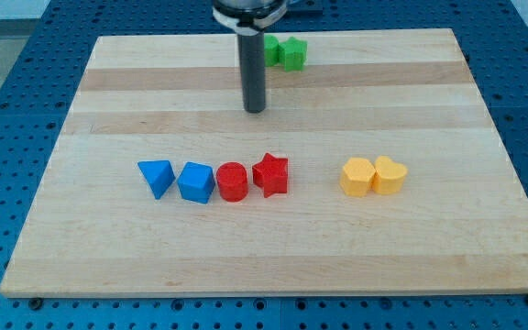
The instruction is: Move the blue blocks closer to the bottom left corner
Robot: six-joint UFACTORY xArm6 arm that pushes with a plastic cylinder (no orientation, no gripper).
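Observation:
A blue triangular block point(157, 176) and a blue cube point(196, 181) lie side by side left of the board's middle, toward the view's bottom. The cube touches a red cylinder point(232, 181), and a red star point(271, 173) sits next to that. My tip point(256, 109) is at the end of the dark rod, above the row of blocks toward the view's top. It is apart from all blocks, up and to the right of the blue cube.
Two yellow blocks point(374, 175) touch each other on the right. Two green blocks point(285, 52) sit near the top edge, partly behind the rod. The wooden board point(108, 257) rests on a blue perforated table.

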